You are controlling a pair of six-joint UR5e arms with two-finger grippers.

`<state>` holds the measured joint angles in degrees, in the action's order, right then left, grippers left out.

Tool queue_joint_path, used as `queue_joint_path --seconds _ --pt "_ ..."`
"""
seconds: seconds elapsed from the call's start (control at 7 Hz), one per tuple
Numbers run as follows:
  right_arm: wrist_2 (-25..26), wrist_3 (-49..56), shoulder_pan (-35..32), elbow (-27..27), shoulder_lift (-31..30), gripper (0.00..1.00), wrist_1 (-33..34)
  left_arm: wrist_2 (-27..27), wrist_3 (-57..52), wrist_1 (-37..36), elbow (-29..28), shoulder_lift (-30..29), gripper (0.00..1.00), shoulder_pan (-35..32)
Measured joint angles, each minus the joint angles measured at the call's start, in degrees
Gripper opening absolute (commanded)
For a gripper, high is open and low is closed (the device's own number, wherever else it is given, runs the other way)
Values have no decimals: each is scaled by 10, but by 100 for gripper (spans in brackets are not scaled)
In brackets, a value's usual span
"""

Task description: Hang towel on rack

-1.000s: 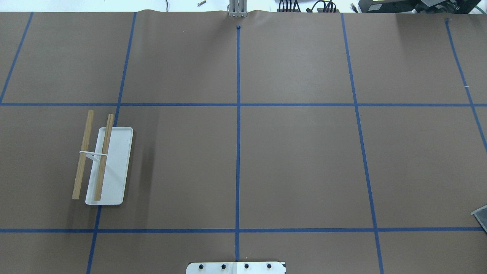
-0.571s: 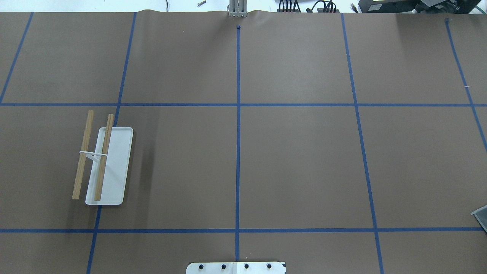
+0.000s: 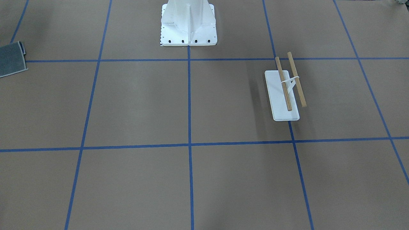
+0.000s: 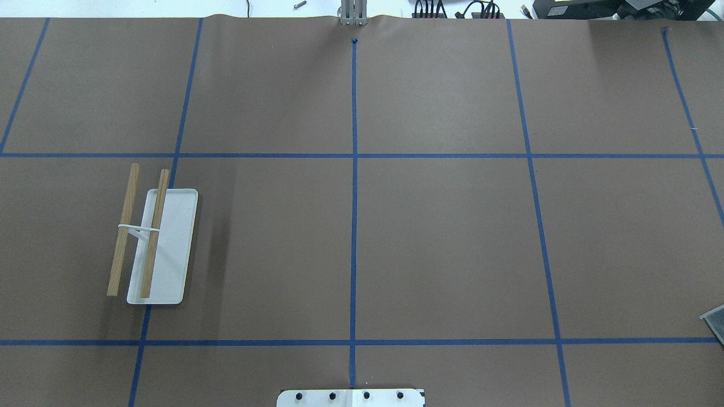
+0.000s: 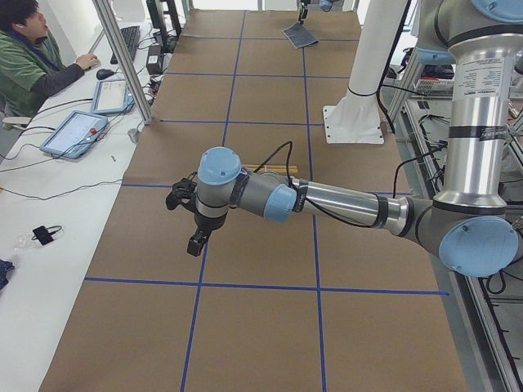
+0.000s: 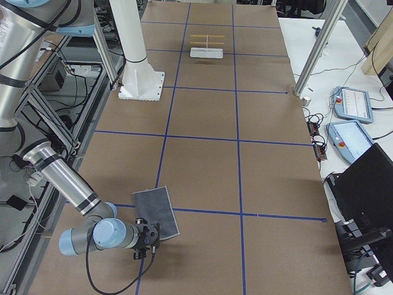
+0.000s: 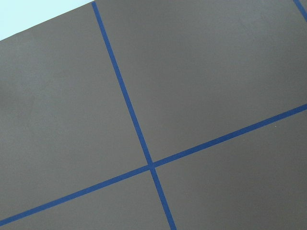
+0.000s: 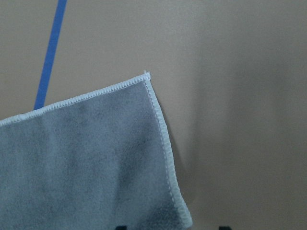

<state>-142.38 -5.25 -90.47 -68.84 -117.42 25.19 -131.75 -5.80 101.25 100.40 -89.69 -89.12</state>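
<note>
The towel [image 6: 156, 212] lies flat, grey face up, at the table's end on my right; it also shows at the front view's left edge [image 3: 12, 59] and the overhead's right edge [image 4: 715, 322]. The rack [image 4: 138, 232], two wooden bars on a white base, stands on my left side [image 3: 289, 83]. My right gripper [image 6: 149, 238] hovers low at the towel's near corner. In the right wrist view [image 8: 172, 227] two dark fingertips [image 8: 122, 227] barely show, apart, astride the towel's edge. My left gripper [image 5: 196, 242] hangs above the table near the rack; I cannot tell its state.
The white robot pedestal [image 3: 188, 22] stands at the table's middle rear edge. Blue tape lines grid the brown table [image 4: 441, 243]. An operator [image 5: 33, 49] sits at a side desk with tablets [image 6: 350, 101]. Metal posts [image 6: 313, 55] rise at the far table edge.
</note>
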Motion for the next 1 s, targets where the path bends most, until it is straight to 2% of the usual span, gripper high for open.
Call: queue_joint_path --seconds 0.43,0.57,1.0 --pt "-11 -3 0 8 18 42 -12 0 0 0 -2 0 100 0" --pt "-11 -4 0 8 27 46 -10 0 0 0 -3 0 100 0" --pt "-11 -4 1 12 35 46 -9 0 0 0 -5 -2 100 0"
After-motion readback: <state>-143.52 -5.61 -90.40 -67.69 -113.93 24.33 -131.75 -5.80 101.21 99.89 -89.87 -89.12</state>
